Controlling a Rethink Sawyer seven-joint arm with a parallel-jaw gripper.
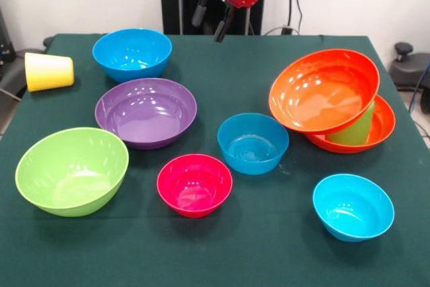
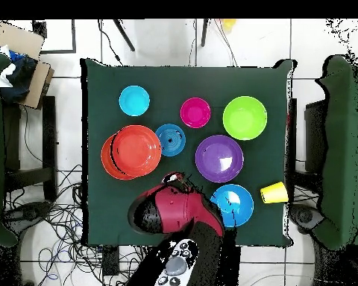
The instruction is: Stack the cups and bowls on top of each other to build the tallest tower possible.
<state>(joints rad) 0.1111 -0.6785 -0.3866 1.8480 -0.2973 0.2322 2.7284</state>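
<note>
Green cup (image 1: 354, 130) half hidden between tilted orange bowls (image 1: 324, 89); hand (image 1: 211, 23) open, empty, aloft.

An orange bowl (image 1: 324, 89) tilts atop a light green cup (image 1: 354, 129), seemingly standing inside another orange bowl (image 1: 379, 129); the other bowls lie scattered, upright.

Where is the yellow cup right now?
In the front view, the yellow cup lies on its side at the table's far-left edge, left of the blue bowl.
</note>
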